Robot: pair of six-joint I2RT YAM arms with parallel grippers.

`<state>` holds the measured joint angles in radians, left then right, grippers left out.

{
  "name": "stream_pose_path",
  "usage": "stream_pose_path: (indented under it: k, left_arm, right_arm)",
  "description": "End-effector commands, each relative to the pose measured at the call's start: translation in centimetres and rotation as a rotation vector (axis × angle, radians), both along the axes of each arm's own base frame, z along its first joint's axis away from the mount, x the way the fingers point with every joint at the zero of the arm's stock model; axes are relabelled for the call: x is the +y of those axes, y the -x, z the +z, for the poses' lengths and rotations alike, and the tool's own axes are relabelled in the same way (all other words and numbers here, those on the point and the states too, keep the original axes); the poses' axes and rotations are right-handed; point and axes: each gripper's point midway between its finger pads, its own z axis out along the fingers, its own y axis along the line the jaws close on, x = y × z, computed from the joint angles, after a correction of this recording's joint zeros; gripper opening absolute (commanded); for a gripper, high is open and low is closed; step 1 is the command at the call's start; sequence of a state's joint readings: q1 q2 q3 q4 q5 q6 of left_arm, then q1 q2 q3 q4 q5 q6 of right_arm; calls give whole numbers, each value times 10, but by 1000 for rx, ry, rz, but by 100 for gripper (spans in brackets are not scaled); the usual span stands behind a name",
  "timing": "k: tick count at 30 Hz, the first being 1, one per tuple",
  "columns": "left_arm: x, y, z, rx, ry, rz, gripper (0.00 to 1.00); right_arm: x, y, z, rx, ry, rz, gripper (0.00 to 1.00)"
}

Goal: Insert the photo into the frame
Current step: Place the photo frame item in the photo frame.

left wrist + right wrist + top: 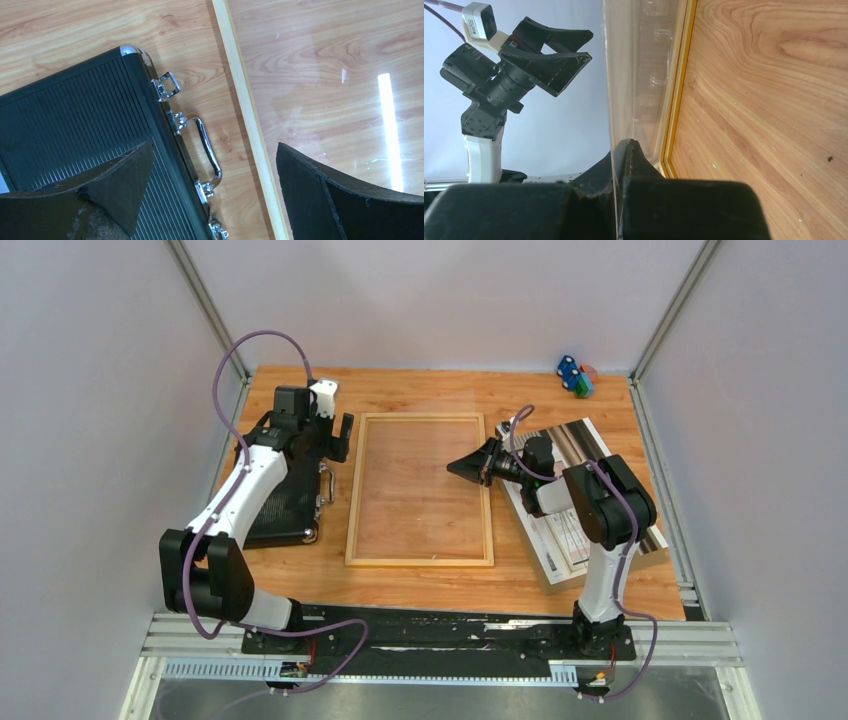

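The right gripper (456, 469) is clamped on the clear pane (616, 75) at the frame (420, 562)'s right rail. The photo (588, 440) is laid at 3 o'clock, lengthwise roughly parallel, nearest that arm. The left gripper (337, 444) is held apart.

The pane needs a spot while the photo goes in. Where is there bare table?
Bare: the far strip beyond the frame, and the near strip in front of it. Crowded: the case on the left, the photo on the right, toys in the far right corner.
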<state>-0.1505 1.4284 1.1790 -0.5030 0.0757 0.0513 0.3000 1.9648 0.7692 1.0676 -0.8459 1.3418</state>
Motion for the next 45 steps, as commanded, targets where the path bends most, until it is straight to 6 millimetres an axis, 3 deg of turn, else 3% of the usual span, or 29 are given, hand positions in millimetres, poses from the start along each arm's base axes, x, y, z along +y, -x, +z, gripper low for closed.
stream_pose_path:
  k: [1, 45]
  left_arm:
    - [3, -4, 18, -73, -3, 1, 100]
    - [3, 0, 7, -60, -6, -3, 100]
  right_arm:
    - [3, -3, 11, -61, -27, 4, 0]
    - [5, -6, -6, -146, 24, 37, 0]
